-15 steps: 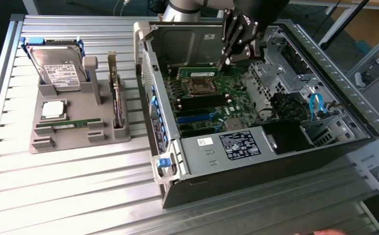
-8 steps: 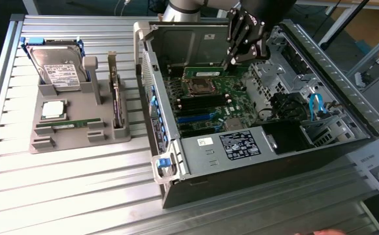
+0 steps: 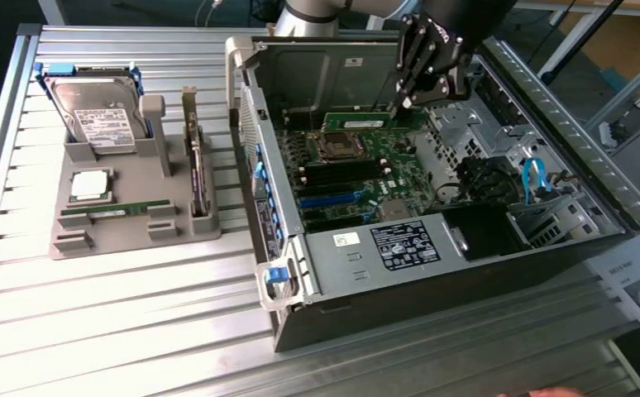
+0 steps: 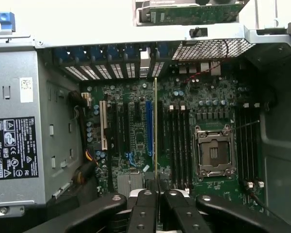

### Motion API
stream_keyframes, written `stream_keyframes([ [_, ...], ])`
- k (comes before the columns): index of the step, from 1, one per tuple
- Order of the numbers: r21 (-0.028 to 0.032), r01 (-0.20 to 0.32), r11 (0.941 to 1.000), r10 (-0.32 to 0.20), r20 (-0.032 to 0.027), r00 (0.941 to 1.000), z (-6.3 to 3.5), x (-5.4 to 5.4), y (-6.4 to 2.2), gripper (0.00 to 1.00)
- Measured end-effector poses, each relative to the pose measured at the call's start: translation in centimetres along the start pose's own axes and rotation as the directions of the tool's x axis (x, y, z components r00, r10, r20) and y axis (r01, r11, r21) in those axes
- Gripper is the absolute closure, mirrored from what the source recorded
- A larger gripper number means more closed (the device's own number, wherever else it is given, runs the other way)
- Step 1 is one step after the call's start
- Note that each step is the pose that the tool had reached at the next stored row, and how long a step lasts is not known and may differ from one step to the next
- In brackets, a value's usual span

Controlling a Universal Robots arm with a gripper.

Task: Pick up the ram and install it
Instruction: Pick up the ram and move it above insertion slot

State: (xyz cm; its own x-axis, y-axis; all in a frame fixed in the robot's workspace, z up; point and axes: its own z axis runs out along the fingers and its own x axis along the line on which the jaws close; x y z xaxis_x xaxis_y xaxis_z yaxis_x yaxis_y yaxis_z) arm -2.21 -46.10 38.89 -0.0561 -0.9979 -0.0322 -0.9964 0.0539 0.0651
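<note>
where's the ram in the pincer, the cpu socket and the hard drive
ram (image 3: 371,121), exterior view, middle of green board
cpu socket (image 4: 213,153), wrist view, centre of socket
hard drive (image 3: 106,124), exterior view, white label

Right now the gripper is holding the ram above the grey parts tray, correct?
Not quite. The gripper holds the ram above the motherboard inside the open computer case, not above the tray. The exterior view shows this.

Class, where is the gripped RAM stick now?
In the exterior view, the RAM stick, held by the end effector, hangs inside the computer case near the CPU socket.
</note>
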Motion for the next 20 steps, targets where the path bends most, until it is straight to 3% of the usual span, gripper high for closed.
stream_keyframes([
  [8,0.0000,0.002,1.0000,-0.002,-0.0001,1.0000,-0.07,-0.06,-1.13,0.88],
  [20,0.0038,0.006,1.0000,-0.006,0.0000,1.0000,-0.07,-0.07,-1.15,0.88],
])
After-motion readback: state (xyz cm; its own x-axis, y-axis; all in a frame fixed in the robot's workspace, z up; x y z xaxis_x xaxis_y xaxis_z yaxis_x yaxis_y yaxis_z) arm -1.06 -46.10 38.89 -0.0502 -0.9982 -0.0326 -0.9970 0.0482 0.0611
